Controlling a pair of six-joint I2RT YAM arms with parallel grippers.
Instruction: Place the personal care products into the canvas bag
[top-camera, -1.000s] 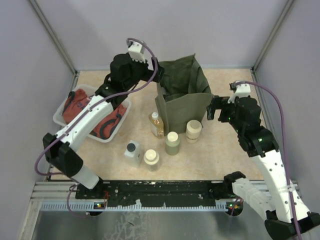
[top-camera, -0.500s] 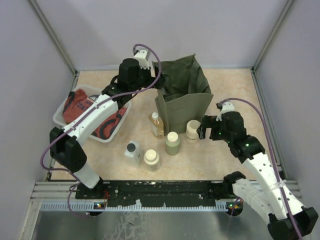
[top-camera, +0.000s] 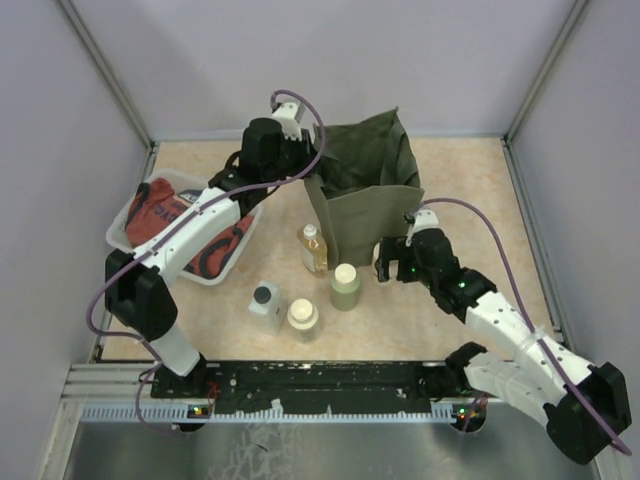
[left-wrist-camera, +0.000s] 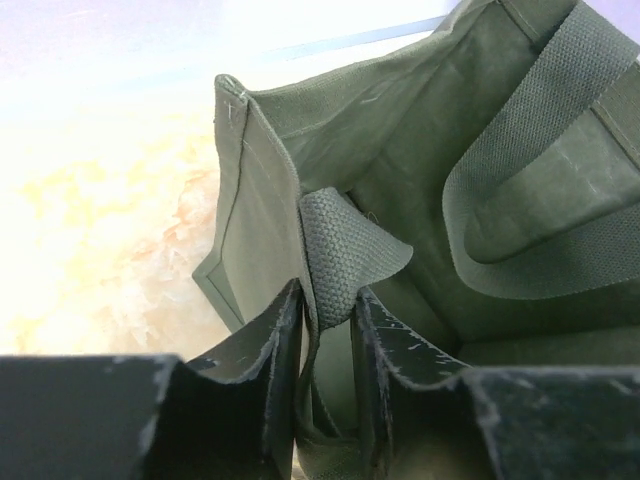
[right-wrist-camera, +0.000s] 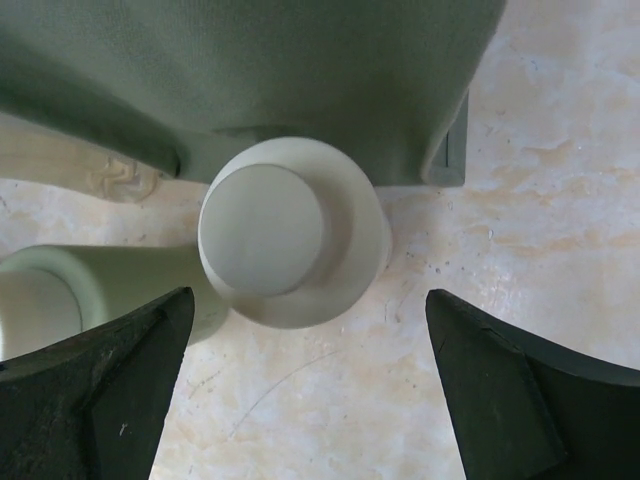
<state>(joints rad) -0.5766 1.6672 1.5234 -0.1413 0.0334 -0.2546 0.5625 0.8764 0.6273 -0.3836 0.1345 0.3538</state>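
Observation:
The olive canvas bag (top-camera: 365, 195) stands upright and open. My left gripper (left-wrist-camera: 328, 310) is shut on the webbing strap (left-wrist-camera: 340, 250) at the bag's left rim (top-camera: 312, 170). My right gripper (right-wrist-camera: 308, 310) is open, its fingers either side of the cream jar (right-wrist-camera: 295, 230), just in front of the bag; in the top view the gripper (top-camera: 388, 262) hides the jar. The amber bottle (top-camera: 313, 250), the green bottle with a cream cap (top-camera: 345, 285), the grey bottle with a black cap (top-camera: 264, 303) and the pale wide-lidded jar (top-camera: 303, 318) stand on the table.
A clear tray (top-camera: 125, 215) holding a red-and-black pouch (top-camera: 175, 215) sits at the left. The green bottle (right-wrist-camera: 130, 285) stands close to the left of the cream jar. The bag wall (right-wrist-camera: 250, 70) is right behind the jar.
My left gripper has closed on the bag's strap. My right arm has swung left and down from beside the bag to over the cream jar, jaws still open.

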